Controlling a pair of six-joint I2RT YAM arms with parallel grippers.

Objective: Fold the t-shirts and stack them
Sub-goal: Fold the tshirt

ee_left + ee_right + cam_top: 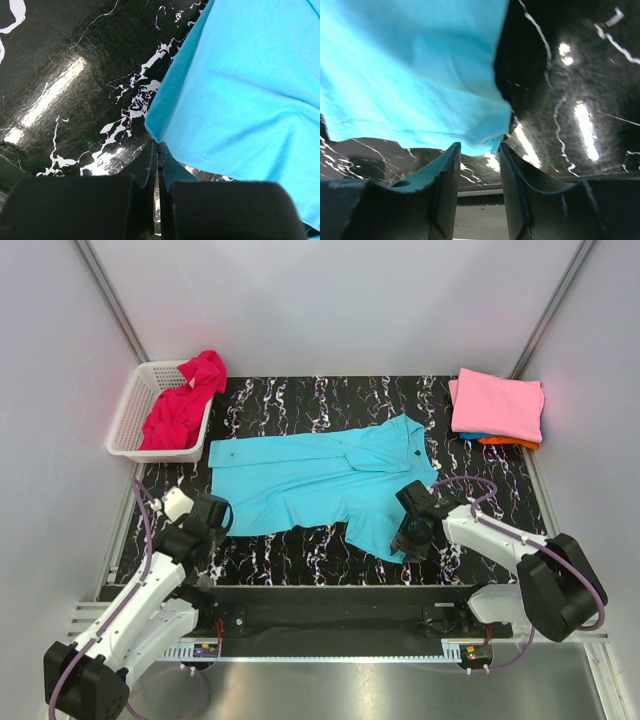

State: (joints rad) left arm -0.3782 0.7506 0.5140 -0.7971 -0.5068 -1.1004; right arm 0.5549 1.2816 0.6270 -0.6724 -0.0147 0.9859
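Well, my left gripper (158, 148) has its fingers pressed together on the very corner of the turquoise shirt (320, 480), which lies spread on the black table (300, 552). My right gripper (479, 149) has its fingers spread either side of the other near corner, gripping nothing. I reckon the left pinch is shallow and could slip. Lifting before the right closes would drag the shirt crooked.

A white lattice basket (130, 415) sits at the black marbled tabletop's (300, 405) far-left corner.
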